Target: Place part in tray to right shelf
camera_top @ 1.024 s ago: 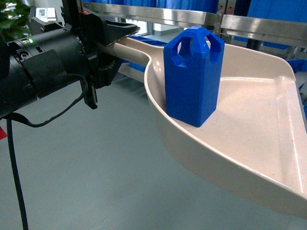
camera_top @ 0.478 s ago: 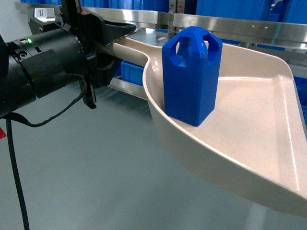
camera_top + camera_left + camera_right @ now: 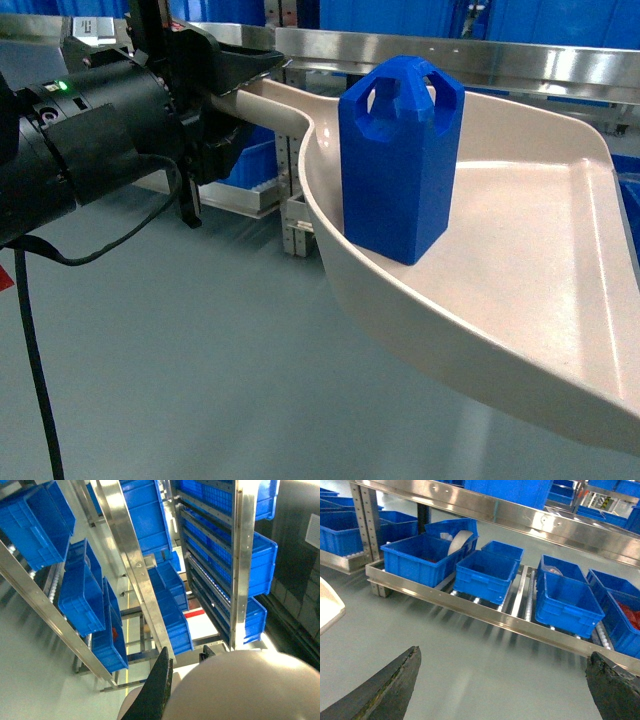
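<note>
The bright-blue part [image 3: 400,160] stands upright in the cream tray [image 3: 530,250], near its left rim. My left gripper [image 3: 235,90] is shut on the tray's handle [image 3: 275,100] and holds it in the air. From the left wrist view, the tray's underside [image 3: 240,690] fills the bottom, with my left gripper [image 3: 182,670] round the handle. My right gripper [image 3: 500,680] hangs open over the grey floor, nothing between its fingers. The right shelf [image 3: 485,612], a steel rack with rollers and blue crates, lies ahead of it. A corner of the tray [image 3: 327,607] shows at the left.
A steel shelf rail [image 3: 450,50] runs behind the tray, with a blue crate [image 3: 255,160] and a rack post [image 3: 292,215] below it. Blue crates [image 3: 487,575] sit in rows on the low rack. More racks with blue crates [image 3: 85,595] fill the left wrist view.
The racks behind the tray have slid sideways in the head view and a post and crate have come into sight. The tray, part and left gripper keep their places in the view.
</note>
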You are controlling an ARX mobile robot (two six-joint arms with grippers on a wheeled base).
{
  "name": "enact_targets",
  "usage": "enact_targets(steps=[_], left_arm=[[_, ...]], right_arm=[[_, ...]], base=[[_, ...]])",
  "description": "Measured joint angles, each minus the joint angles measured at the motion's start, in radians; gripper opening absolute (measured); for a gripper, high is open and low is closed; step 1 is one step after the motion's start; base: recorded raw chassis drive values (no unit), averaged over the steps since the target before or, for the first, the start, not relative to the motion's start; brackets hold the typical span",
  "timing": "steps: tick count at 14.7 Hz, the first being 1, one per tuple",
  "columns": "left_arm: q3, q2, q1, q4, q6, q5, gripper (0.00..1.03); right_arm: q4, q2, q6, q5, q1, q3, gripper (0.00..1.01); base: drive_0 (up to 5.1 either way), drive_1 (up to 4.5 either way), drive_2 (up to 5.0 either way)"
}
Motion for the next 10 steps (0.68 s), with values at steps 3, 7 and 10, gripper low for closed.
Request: enact_targets(steps=[3,7,10], left_arm=[[0.0,0.0,0.001,0.0,0.0,0.0,0.13],[0.0,0.0,0.0,0.0,0.0,0.0,0.13],[0.0,0.0,0.001,0.0,0.0,-0.001,0.13]], right_arm=[[0.0,0.0,0.0,0.0,0.0,0.0,0.98],[0.0,0.0,0.0,0.0,0.0,0.0,0.98],[0.0,0.0,0.0,0.0,0.0,0.0,0.98]], base=[[-1.8,-1.82,-1.8],[-1.6,-1.59,-1.6],[-1.6,-1.64,-1.6]])
